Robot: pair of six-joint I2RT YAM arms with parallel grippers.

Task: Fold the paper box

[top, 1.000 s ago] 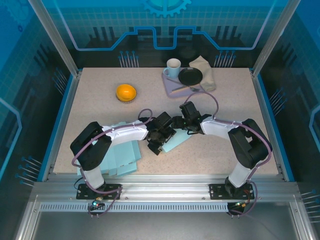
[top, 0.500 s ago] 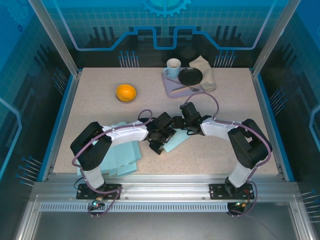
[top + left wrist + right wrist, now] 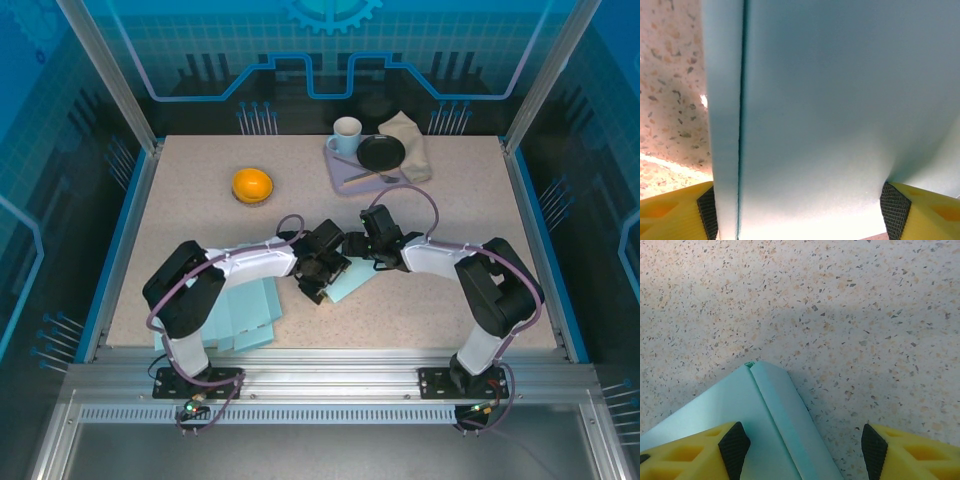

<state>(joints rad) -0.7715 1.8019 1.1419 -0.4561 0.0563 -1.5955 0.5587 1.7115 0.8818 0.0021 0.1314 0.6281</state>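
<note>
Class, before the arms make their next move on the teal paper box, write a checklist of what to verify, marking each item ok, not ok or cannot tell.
1. Left fingers on the paper box: ok, its panel spans pad to pad.
2. Right fingers free: ok, open, with the box corner lying ungripped between them.
3. Flaps folded: cannot tell, the arms hide most of the box from above.
4. Spare flat boxes out of the way: ok, apart, beside the left arm.
5. Orange and tray away from the arms: ok, farther back.
</note>
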